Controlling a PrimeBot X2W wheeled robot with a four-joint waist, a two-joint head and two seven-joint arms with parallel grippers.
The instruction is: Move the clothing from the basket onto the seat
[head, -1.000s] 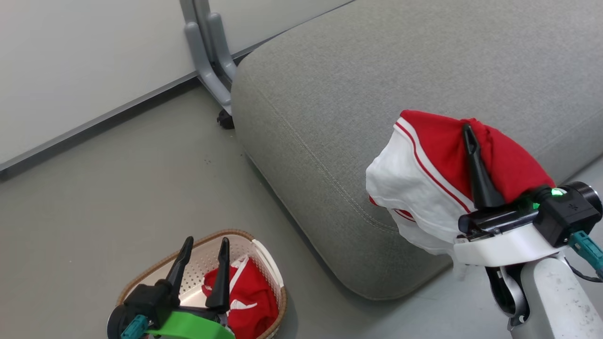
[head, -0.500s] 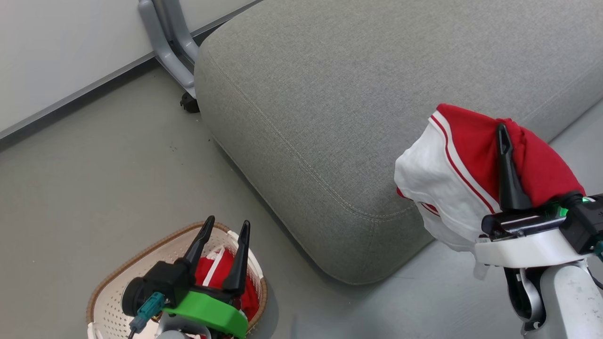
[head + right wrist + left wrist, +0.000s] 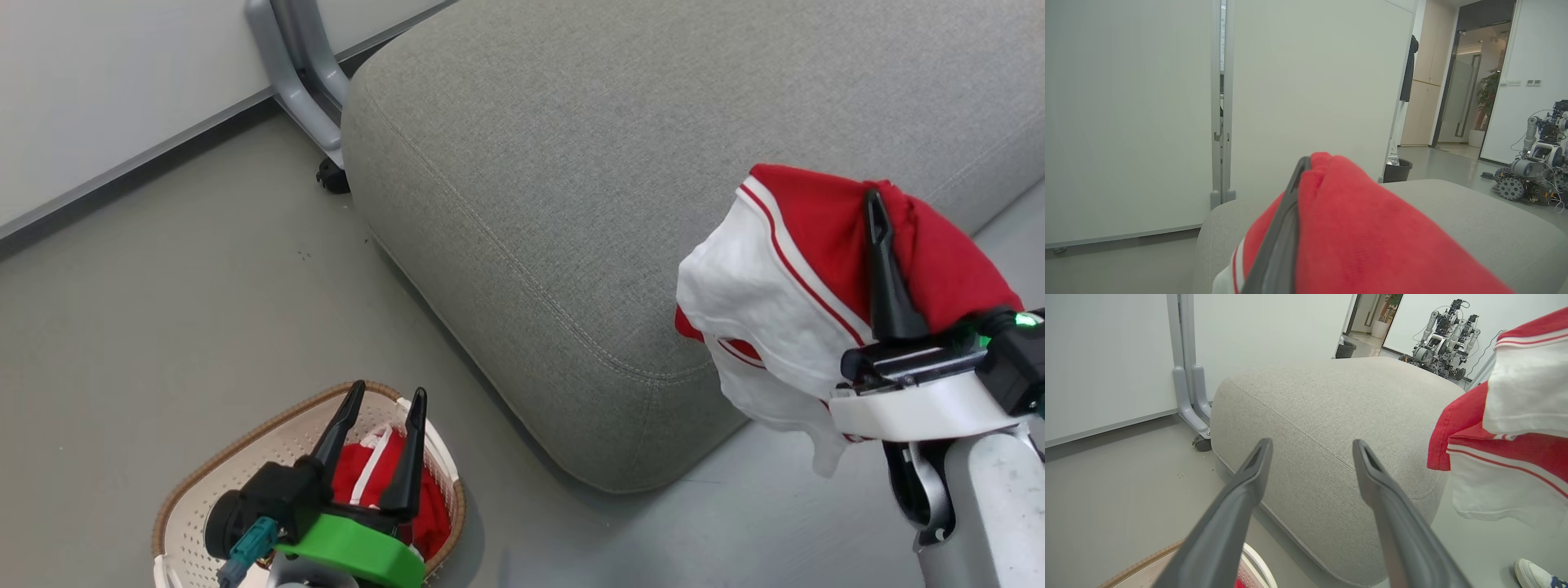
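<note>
A red garment with white panels and stripes (image 3: 784, 269) hangs off my right gripper (image 3: 878, 200), which is shut on it in the air by the seat's near right corner; one dark finger shows, the other is under the cloth. The same garment (image 3: 1515, 449) fills the right of the left wrist view and drapes over the right gripper (image 3: 1304, 161) as red cloth (image 3: 1372, 228). The seat (image 3: 571, 163) is a big light grey cushion. My left gripper (image 3: 389, 390) stands open and holds nothing above the cream basket (image 3: 269, 457), where a second red garment (image 3: 367, 482) lies.
A grey partition foot (image 3: 302, 73) with a black caster (image 3: 331, 175) stands by the seat's far left corner against a white wall. A dark bin (image 3: 1345, 349) and another robot (image 3: 1441, 339) are beyond the seat. A person's white shoe (image 3: 1535, 575) is on the floor.
The head camera has swung, so the seat and basket sit further left in its view. My right gripper, still holding the garment, has moved slightly at the same height. The left gripper stays open over the basket.
</note>
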